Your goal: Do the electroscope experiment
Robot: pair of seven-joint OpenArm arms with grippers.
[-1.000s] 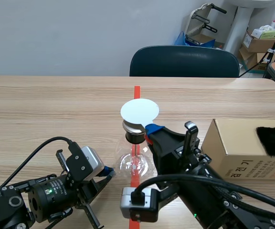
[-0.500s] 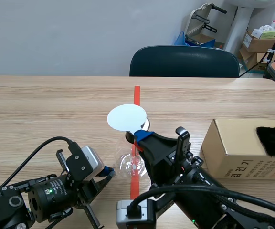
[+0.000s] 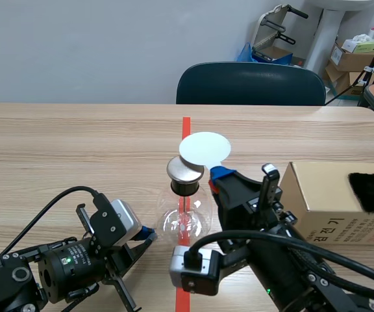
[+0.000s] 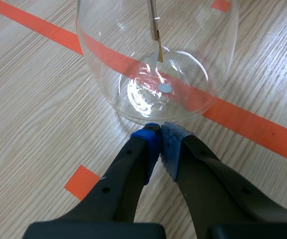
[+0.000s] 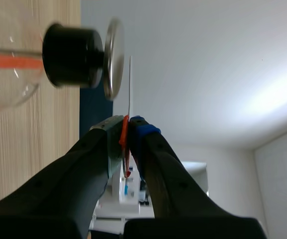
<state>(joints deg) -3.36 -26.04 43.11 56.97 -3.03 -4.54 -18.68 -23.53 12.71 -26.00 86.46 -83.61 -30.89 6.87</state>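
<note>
The electroscope (image 3: 186, 208) stands where it stood a second ago, on the orange tape line (image 3: 186, 127) midway between the table's left and right edges and nearer its near edge. What differs is the white disc (image 3: 204, 148). Half a second ago it sat lower, over the left side of the metal cap (image 3: 184, 170); now it is above the cap's far right rim. In the right wrist view the disc (image 5: 130, 84) is edge-on, with a thin gap between it and the cap (image 5: 112, 59). The right gripper (image 5: 128, 124) is clamped on the disc's red handle (image 5: 125, 149). The left gripper (image 4: 159, 137) is unmoved, its fingers pressed together on nothing, tips at the foot of the glass. The table (image 3: 76, 143) is pale wood. A cardboard box (image 3: 333, 201) with a black furry patch (image 3: 372, 192) sits by its right edge. Past the far edge are a dark chair (image 3: 250, 84), a grey wall and stacked cartons (image 3: 356, 55). The electroscope is a clear round flask (image 4: 153, 74) with a black stopper (image 3: 186, 187), and a thin rod ending in gold foil (image 4: 159, 52) hangs inside it.
</note>
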